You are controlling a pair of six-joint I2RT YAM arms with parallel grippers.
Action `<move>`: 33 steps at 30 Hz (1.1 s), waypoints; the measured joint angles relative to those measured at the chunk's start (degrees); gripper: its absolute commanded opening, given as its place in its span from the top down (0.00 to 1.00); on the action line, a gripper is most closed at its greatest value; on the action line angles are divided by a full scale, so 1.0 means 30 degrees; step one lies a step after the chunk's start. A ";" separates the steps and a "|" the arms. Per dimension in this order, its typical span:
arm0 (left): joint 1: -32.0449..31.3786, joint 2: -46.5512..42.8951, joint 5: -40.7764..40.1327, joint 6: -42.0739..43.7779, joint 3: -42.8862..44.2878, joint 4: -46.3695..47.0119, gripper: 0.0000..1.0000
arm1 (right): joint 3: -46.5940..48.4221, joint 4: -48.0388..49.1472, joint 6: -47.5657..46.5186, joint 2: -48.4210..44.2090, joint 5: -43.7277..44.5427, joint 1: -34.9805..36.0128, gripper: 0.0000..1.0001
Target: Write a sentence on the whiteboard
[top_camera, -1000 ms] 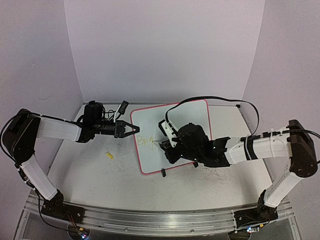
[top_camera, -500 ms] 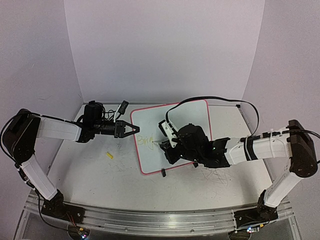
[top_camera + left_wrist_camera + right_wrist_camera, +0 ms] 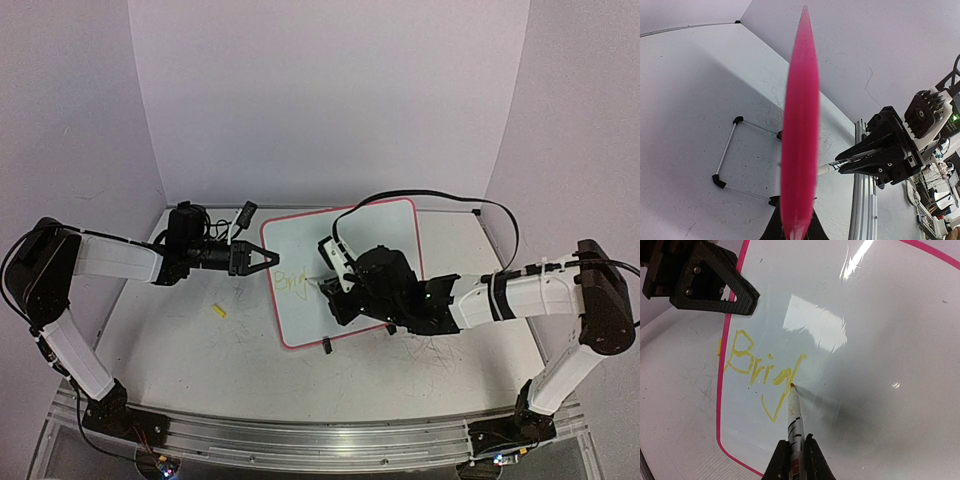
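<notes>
left gripper (image 3: 272, 258) – fingers clamped on whiteboard (image 3: 375, 235) left rim | right gripper (image 3: 794, 452) – pinched tight on marker (image 3: 794, 415), tip touching board at the "g" | sentence (image 3: 742, 354): yellow "Brig" near board's left edge | board lies mid-table (image 3: 180, 350), toward far edge

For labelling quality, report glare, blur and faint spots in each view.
Right wrist: glare patches on the whiteboard, soft shadow beside the marker, yellow writing sharp. Left wrist: the pink rim is a close, out-of-focus smear. Top external: the writing is faint, lighting even.
</notes>
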 measured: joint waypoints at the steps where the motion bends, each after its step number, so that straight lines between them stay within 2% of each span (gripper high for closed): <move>1: 0.0000 0.0000 0.0001 0.0000 0.0000 0.0000 1.00 | 0.0050 0.0015 0.0000 0.0000 0.0071 -0.0005 1.00; 33: 0.0000 0.0000 0.0007 -0.0002 0.0000 0.0000 1.00 | -0.0357 -0.0052 0.0746 -0.0335 0.0581 -0.0056 1.00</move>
